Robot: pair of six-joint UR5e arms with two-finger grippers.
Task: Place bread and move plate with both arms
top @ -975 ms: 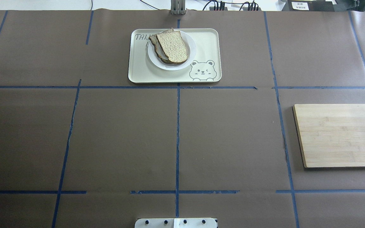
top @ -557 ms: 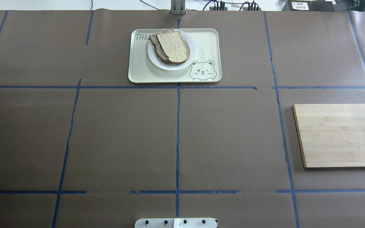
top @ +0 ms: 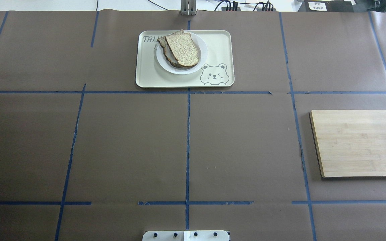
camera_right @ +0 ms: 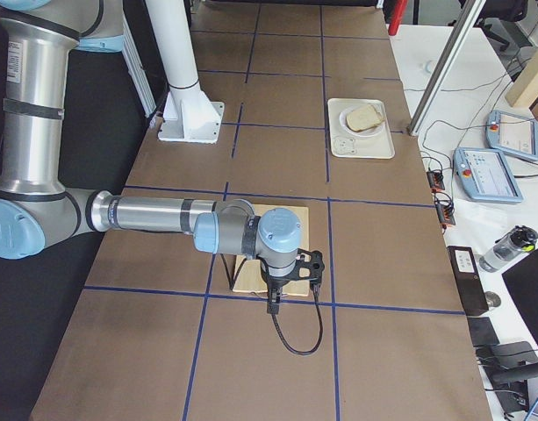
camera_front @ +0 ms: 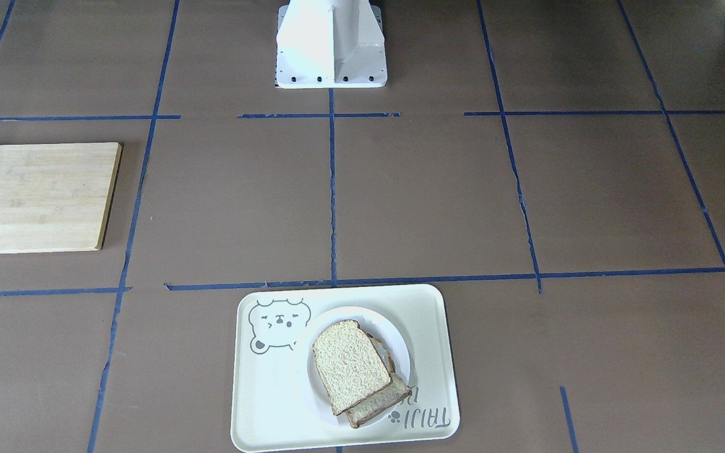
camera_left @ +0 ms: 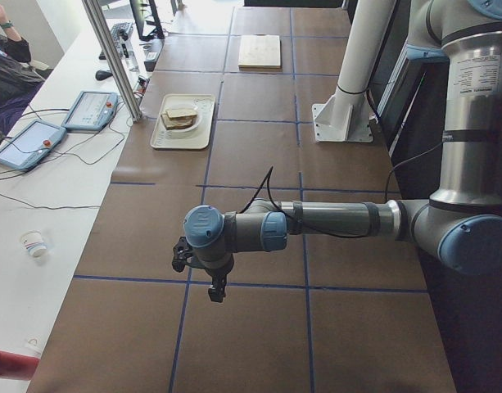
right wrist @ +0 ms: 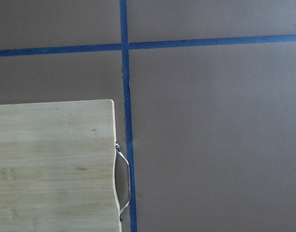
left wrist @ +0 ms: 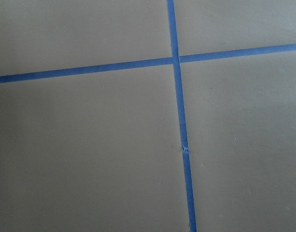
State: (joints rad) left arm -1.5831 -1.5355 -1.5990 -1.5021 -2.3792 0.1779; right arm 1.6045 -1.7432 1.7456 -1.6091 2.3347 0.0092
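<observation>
Bread (top: 183, 48): stacked on plate (top: 201, 58), plate in far tray (top: 218, 43); task seemingly complete. Left arm (camera_left: 332, 219), right arm (camera_right: 154, 213): fingers spread wide open.

Matt brown paper covered the desk (top: 129, 140), crossed by smooth blue tape (top: 187, 150). The board (top: 360, 142) was pale satin wood with a shiny metal handle (right wrist: 128, 181). The tray (top: 219, 47) looked smooth cream plastic, the plate (top: 203, 50) glossy white, the bread (top: 183, 48) rough and porous.
</observation>
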